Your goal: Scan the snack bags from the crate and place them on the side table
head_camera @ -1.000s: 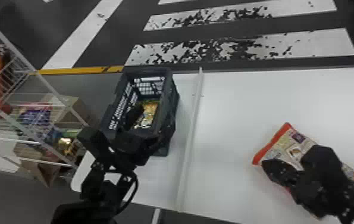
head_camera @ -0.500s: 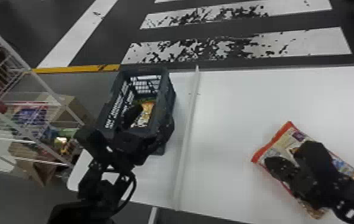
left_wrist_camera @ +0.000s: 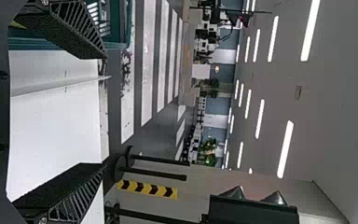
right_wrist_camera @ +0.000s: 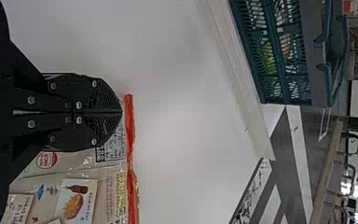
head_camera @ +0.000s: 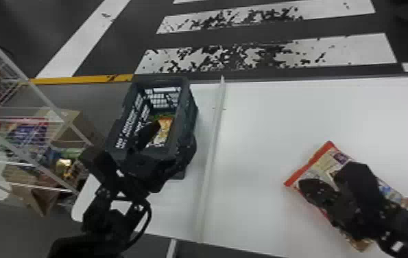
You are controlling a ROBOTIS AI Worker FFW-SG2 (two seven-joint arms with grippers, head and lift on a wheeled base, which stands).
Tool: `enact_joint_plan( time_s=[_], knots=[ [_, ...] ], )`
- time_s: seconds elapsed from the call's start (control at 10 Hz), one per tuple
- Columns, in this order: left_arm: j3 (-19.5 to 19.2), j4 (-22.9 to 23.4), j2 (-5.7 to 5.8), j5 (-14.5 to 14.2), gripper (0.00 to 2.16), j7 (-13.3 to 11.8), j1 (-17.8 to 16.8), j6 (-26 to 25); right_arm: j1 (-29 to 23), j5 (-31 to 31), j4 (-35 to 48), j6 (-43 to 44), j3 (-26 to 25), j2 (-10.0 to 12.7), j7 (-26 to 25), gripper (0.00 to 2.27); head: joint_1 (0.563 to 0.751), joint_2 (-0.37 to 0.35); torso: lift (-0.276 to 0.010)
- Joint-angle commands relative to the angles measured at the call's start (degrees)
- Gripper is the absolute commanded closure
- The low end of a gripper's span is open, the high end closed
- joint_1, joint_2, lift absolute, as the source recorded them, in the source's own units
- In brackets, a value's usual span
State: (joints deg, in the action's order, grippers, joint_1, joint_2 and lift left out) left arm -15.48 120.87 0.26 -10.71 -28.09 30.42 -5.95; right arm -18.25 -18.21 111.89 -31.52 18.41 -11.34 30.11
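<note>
Red-edged snack bag (head_camera: pixel 323 157) was partly hidden beneath right gripper (head_camera: pixel 300 186)

Widest of all, a dark floor (head_camera: pixel 110 58) crossed by worn white stripes was seen on the far side. In front of it, most of the scene was taken up by a white table (head_camera: pixel 264 120). To the left of the table a wire rack (head_camera: pixel 42 96) was seen, filled with bright packets (head_camera: pixel 28 135) and cardboard boxes (head_camera: pixel 76 127). The table was crossed from near to far by a pale rail (head_camera: pixel 210 154). The dark crate (head_camera: pixel 187 103) was set to the left of that rail, towards the far edge. The red-edged snack bag was spread flat well to the right of the rail, its red edge turned to the far left. Over it the right gripper was held, its two fingers pressed together; whether the bag was touched could not fairly be told. The left gripper (head_camera: pixel 175 135) was held at the crate's near right corner, its fingers set wide apart, one of them over the crate. Smallest, an orange-yellow packet (head_camera: pixel 166 126) was seen inside the crate, partly covered by that finger.
</note>
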Motion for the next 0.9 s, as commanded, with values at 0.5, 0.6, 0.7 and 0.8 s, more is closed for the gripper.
enact_joint_plan(
  time_s=[0.5, 0.6, 0.7, 0.8],
  knots=[
    [-0.2, 0.6, -0.41, -1.0, 0.04, -0.5, 0.4, 0.0, -4.1, -5.8, 4.7, -0.6, 5.3, -0.1, 0.0, 2.21, 0.695, 0.347, -0.094],
    [0.0, 0.8, -0.41, -1.0, 0.04, -0.5, 0.4, 0.0, -3.4, -5.8, 3.8, -1.1, 5.2, -0.1, -0.4, 2.21, 0.695, 0.35, -0.094],
    [0.0, 1.0, -0.41, -1.0, 0.04, -0.5, 0.4, 0.0, -2.6, -5.8, 2.8, -1.8, 5.2, -0.1, -0.5, 2.21, 0.695, 0.347, -0.094],
    [0.4, 1.3, -0.41, -1.0, 0.04, -0.2, 0.4, -0.2, -2.2, -5.9, 2.1, -1.8, 5.2, 0.0, -0.8, 2.21, 0.695, 0.339, -0.094]
  ],
)
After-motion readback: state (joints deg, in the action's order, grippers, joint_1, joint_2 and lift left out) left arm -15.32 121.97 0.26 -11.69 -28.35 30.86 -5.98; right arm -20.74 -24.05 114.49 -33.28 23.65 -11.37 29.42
